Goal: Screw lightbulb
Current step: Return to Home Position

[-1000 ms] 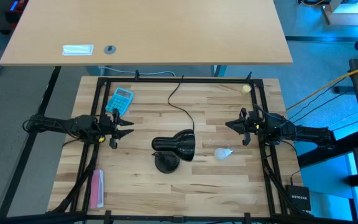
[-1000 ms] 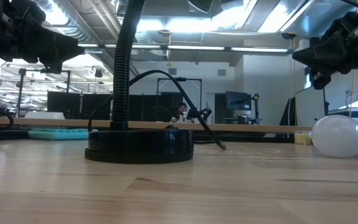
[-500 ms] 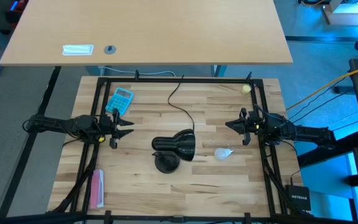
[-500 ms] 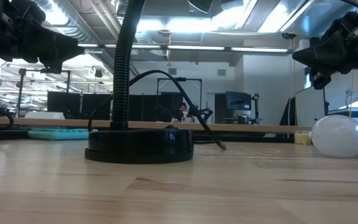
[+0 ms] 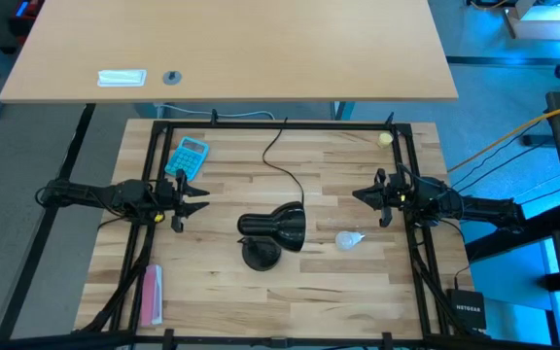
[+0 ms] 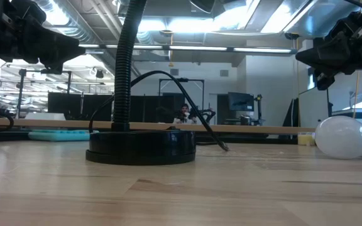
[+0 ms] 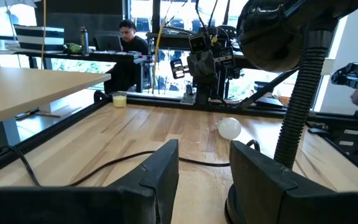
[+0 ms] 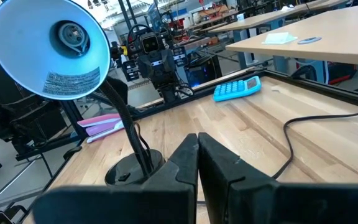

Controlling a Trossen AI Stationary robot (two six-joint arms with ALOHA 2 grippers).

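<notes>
- The small white frosted pear-shaped lightbulb (image 5: pixel 349 238) lies on its side on the pale wood-plank tabletop (image 5: pixel 338 292). Its narrower screw end points toward the right arm's side, and neither gripper touches it.
- In the low view the lightbulb (image 6: pixel 344 138) rests flat on the wood, below the right arm.
- Just beside the bulb, on the left arm's side, stands the black gooseneck desk lamp (image 5: pixel 272 231). Its shade is bent over above its round base.
- The right wrist view looks into the open mouth of the lamp's shade (image 8: pixel 48 46), where the socket shows at the centre.
- A thin black cord (image 5: pixel 285 160) runs from the lamp toward the far edge of the tabletop.
- The right gripper (image 5: pixel 362 197) hovers above the right side of the tabletop, near the bulb but apart from it. Its fingers (image 8: pixel 182 163) are pressed together on nothing.
- The left gripper (image 5: pixel 198 197) hovers above the left side, well apart from the bulb. Its fingers (image 7: pixel 163 168) are spread with a clear gap and hold nothing.
- A light-blue calculator (image 5: pixel 190 156) lies near the far left corner, beyond the left gripper.
- A small pale yellow cup (image 5: pixel 385 139) sits at the far right corner.
- A flat pink object (image 5: pixel 151 295) lies along the near left edge.
- A person (image 7: pixel 128 37) sits at a desk in the room beyond.
</notes>
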